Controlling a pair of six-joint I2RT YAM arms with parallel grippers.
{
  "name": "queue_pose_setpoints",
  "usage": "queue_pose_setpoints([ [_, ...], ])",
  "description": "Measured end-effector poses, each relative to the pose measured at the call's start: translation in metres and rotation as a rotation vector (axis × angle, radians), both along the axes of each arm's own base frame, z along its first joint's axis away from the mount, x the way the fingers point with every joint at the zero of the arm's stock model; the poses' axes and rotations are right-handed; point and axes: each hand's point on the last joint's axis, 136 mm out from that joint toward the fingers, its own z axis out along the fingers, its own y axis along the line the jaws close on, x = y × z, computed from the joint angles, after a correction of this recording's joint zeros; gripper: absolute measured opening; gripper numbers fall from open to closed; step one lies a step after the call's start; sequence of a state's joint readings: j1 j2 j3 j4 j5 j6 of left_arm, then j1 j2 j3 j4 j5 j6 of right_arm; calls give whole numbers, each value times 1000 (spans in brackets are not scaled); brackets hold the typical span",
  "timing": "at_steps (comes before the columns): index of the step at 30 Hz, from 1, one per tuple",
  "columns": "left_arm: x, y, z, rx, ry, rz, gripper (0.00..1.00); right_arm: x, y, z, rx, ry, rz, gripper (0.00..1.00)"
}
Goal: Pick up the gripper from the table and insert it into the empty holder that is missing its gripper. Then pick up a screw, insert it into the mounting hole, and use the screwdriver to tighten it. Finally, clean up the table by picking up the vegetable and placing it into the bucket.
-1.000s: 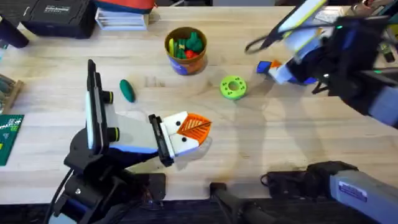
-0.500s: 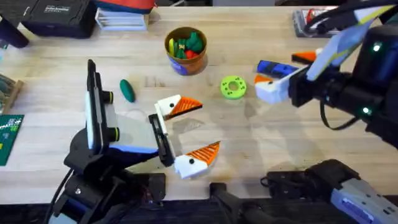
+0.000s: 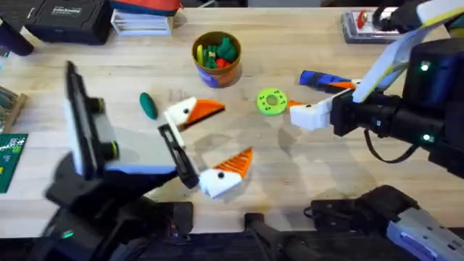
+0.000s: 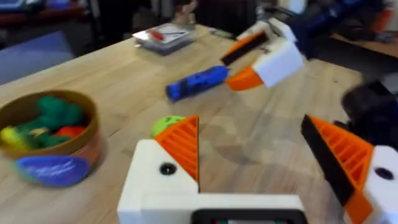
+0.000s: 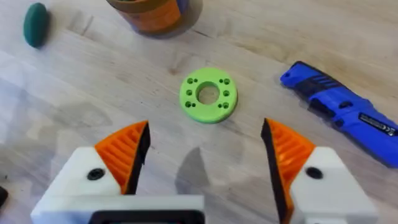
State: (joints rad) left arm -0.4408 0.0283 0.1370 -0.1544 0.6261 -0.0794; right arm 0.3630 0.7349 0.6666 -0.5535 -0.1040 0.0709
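Note:
My left gripper point(image 3: 233, 130) stands open over the table's middle, an orange ribbed finger on each white mount point(image 4: 161, 180). A dark mounting hole point(image 4: 166, 168) shows in that mount's face. My right gripper point(image 5: 205, 165) is open too, orange fingers on both mounts, hovering just right of the green ring. The blue screwdriver point(image 3: 322, 78) lies beyond it on the table. The dark-green vegetable point(image 3: 148, 105) rests left of my left gripper. The yellow-orange bucket point(image 3: 216, 58) stands at the back. A loose gripper, an empty holder and a screw are out of view.
A flat green ring point(image 3: 272, 101) lies between the two grippers. The bucket holds several green, red and yellow toys. A clear tray point(image 3: 371, 22) sits at the back right, a black case point(image 3: 65, 18) and stacked boxes at the back left.
My left gripper went from shut to wide open and its arm swung left. The right gripper came down and toward the middle, away from the screwdriver.

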Motion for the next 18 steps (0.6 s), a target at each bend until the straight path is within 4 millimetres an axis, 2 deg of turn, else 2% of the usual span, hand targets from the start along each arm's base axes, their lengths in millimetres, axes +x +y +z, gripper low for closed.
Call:
queue_pose_setpoints([
  [6, 26, 32, 31, 124, 176, 262, 986, 6, 4, 9, 28, -40, -1, 994],
  [7, 43, 51, 32, 237, 287, 405, 986, 7, 5, 11, 33, -45, 1, 994],
  [11, 63, 71, 21, 422, 444, 548, 986, 7, 5, 12, 34, -47, 1, 994],
  [15, 88, 81, 11, 535, 550, 628, 986, 7, 5, 12, 34, -47, 1, 994],
  [18, 105, 87, -6, 604, 619, 672, 986, 7, 5, 12, 34, -47, 1, 994],
])
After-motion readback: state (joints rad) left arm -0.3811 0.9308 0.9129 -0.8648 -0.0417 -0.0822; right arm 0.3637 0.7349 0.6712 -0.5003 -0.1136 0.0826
